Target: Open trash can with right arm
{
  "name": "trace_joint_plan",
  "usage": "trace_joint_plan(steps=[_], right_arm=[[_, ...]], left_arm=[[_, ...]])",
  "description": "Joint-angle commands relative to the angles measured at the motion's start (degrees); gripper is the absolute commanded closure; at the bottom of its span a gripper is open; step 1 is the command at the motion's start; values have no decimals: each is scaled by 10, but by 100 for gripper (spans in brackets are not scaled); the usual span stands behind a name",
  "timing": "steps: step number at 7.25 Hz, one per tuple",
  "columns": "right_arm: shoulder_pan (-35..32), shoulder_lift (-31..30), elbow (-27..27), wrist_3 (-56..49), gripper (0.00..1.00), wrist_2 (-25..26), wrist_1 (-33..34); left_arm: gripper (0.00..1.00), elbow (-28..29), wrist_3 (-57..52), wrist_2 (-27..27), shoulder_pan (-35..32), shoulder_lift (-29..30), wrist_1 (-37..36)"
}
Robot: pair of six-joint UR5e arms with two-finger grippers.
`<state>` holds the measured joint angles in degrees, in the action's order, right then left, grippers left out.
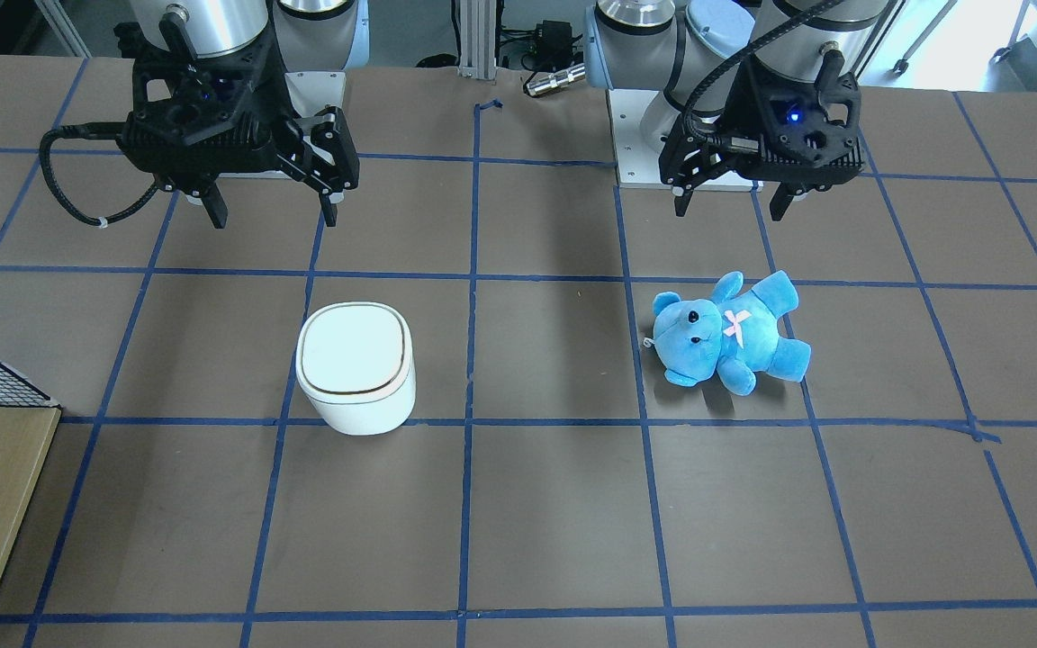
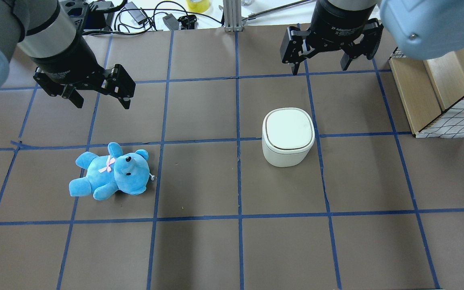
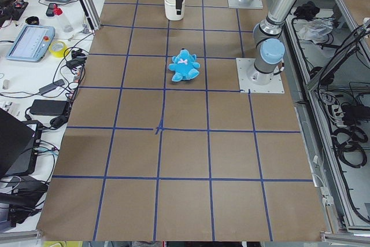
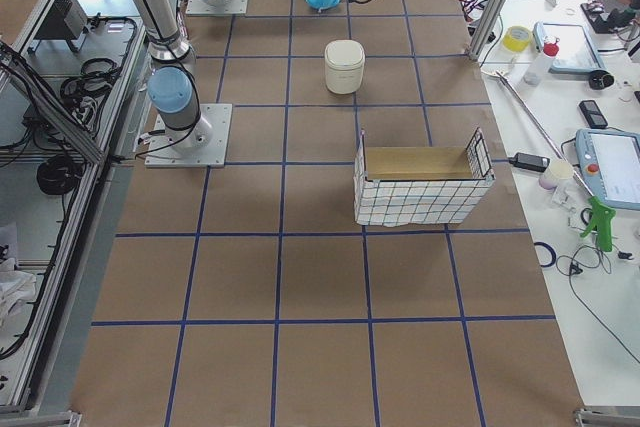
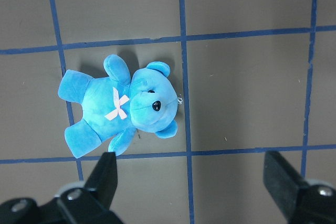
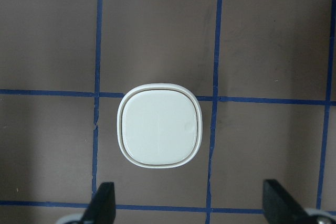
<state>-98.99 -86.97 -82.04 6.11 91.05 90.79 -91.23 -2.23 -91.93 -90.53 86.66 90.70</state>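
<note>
The trash can (image 1: pixel 356 364) is a small white bin with its lid shut, standing upright on the brown table; it also shows in the overhead view (image 2: pixel 288 135) and the right wrist view (image 6: pixel 160 132). My right gripper (image 1: pixel 274 216) is open and empty, hanging above the table behind the can, apart from it (image 2: pixel 320 69). In the right wrist view the can lies ahead of the open right gripper (image 6: pixel 189 192). My left gripper (image 1: pixel 729 211) is open and empty, above the table near a blue teddy bear (image 1: pixel 725 333).
The teddy (image 2: pixel 111 171) lies on its back on the robot's left half, below the left gripper (image 2: pixel 103 104). A wire-and-wood basket (image 2: pixel 437 92) stands at the table's edge on the robot's right. Blue tape lines grid the table.
</note>
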Motion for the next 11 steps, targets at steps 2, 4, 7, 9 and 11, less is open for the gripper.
trace_joint_plan(steps=[2,4,7,9,11], right_arm=[[-1,0,0,0,0,1,-2],[-1,0,-1,0,0,0,-2],[-1,5,-2,8,69,-2,-3],[-2,8,-5,10,100,-6,-18],[-5,22,-39,12,100,-9,-11]], left_arm=[[0,0,-1,0,0,0,0],[0,0,-1,0,0,0,0],[0,0,-1,0,0,0,0],[0,0,-1,0,0,0,0],[0,0,0,0,0,0,0]])
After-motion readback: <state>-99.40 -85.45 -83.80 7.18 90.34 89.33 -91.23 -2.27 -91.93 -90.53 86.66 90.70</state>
